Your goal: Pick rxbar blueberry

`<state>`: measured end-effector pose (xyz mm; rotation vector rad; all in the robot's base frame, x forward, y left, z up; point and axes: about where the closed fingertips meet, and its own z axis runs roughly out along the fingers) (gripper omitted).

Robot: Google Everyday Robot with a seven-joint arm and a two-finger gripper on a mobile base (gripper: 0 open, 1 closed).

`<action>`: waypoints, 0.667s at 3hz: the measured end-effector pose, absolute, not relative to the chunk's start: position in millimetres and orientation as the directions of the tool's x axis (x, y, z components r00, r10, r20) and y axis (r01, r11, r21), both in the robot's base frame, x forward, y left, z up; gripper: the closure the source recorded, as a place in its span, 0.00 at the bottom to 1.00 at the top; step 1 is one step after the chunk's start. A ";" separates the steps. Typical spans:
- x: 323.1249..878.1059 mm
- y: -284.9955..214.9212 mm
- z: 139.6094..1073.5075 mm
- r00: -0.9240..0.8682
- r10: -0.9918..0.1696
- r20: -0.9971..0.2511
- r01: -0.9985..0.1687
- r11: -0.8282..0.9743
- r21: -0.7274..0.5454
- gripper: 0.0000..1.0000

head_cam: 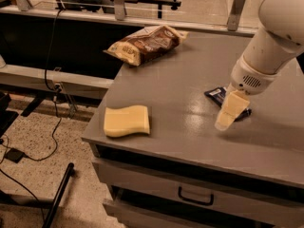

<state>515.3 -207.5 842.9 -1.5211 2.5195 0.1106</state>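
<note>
The rxbar blueberry (216, 94) is a small dark navy bar lying flat on the grey cabinet top (180, 75) at the right. Only its left end and a sliver at its right show. My gripper (229, 110), cream-coloured at the end of the white arm (275, 27), hangs right over the bar and covers its middle. Its tip reaches down to the tabletop just in front of the bar. I cannot tell whether it touches the bar.
A pale yellow wavy sponge (127, 121) lies near the front left corner. A brown-and-cream snack bag (147, 42) lies at the back left. A drawer with a handle (195, 197) is under the top. Cables run over the floor at left.
</note>
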 end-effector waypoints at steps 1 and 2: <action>515.7 -208.6 843.2 -0.460 -0.863 -0.208 -0.878 0.477 -0.040 0.00; 516.1 -209.1 843.4 -0.465 -0.860 -0.209 -0.875 0.483 -0.042 0.00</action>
